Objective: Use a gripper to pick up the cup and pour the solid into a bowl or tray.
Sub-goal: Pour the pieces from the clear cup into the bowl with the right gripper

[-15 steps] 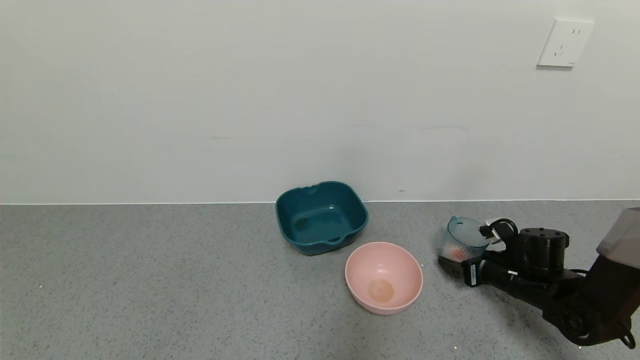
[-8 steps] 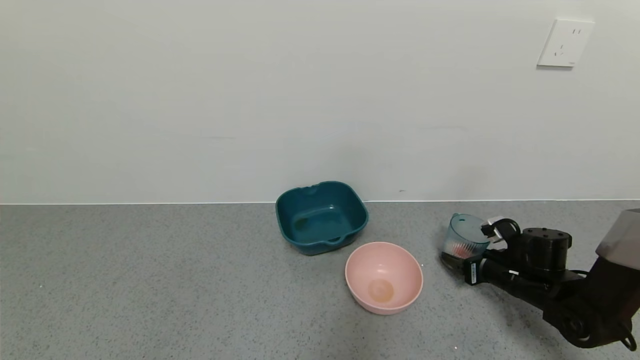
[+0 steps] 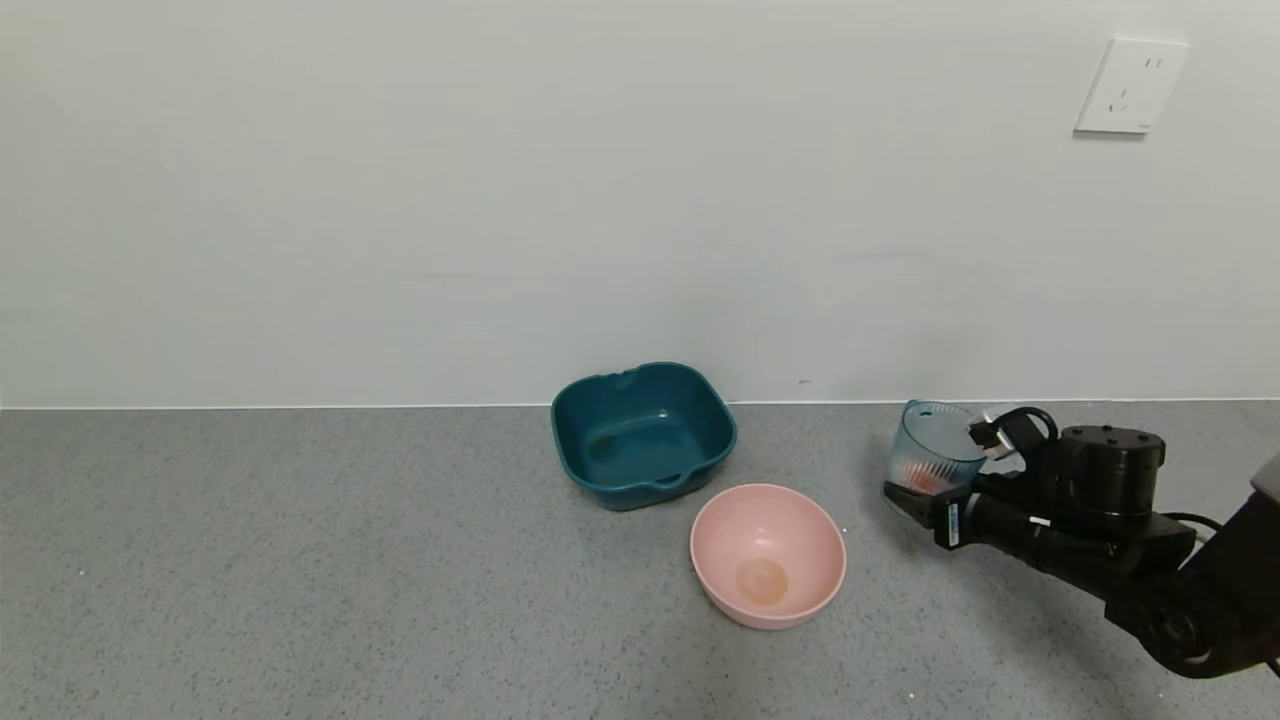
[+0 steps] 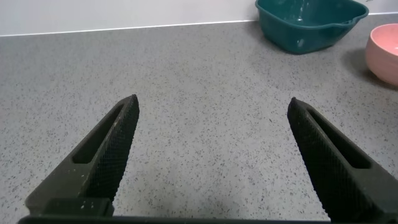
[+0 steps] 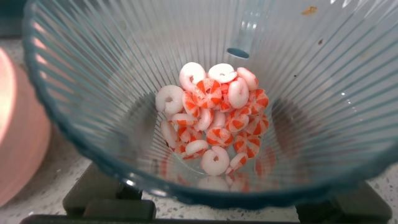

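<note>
My right gripper (image 3: 925, 490) is shut on the ribbed blue-green cup (image 3: 935, 455) and holds it upright just above the counter, to the right of the pink bowl. The right wrist view looks into the cup (image 5: 311, 74), where many small orange-red and white round pieces (image 5: 217, 115) lie at the bottom. The dark teal basin (image 3: 642, 432) sits by the wall, left of the cup. My left gripper (image 4: 211, 109) is open and empty over bare counter, out of the head view.
A round pink bowl (image 3: 767, 555) sits between the cup and the teal basin, nearer to me; both also show in the left wrist view, basin (image 4: 311, 22) and bowl (image 4: 385, 53). The white wall stands close behind the basin.
My right gripper has lifted the cup off the counter and carried it slightly up and toward the wall. The bowls have not moved.
</note>
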